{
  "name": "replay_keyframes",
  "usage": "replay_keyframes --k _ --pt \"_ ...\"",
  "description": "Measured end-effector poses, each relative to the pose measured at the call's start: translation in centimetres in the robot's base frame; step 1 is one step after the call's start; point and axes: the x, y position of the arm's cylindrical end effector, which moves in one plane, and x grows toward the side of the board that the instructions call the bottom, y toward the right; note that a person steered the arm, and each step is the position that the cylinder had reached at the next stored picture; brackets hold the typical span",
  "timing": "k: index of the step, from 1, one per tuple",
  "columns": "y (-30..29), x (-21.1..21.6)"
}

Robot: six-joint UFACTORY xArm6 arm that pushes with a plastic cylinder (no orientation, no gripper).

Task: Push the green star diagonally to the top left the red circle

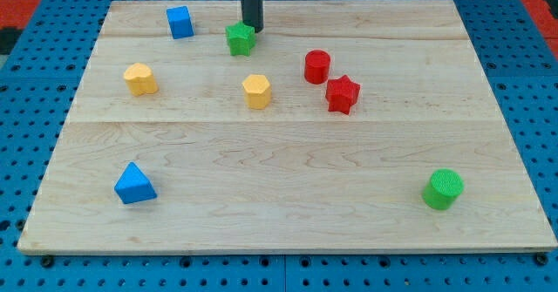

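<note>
The green star (240, 39) lies near the board's top, left of centre. The red circle (317, 66) stands to its right and a little lower, with a wide gap between them. My tip (252, 29) rests at the star's upper right edge, touching it or very nearly so. The dark rod rises from there out of the view's top.
A red star (343, 94) sits just below right of the red circle. A yellow block (256, 91) lies below the green star. A blue cube (180, 22), a yellow block (140, 79), a blue triangle (135, 184) and a green cylinder (443, 189) are spread around the wooden board (279, 205).
</note>
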Motion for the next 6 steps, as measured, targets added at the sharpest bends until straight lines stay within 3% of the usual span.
replay_keyframes --k 1,2,3,4,6 --pt "-1.1 -3.3" --pt "-5.7 -1.0" --pt "-5.0 2.0" --pt "0.0 3.1" --pt "1.2 0.1"
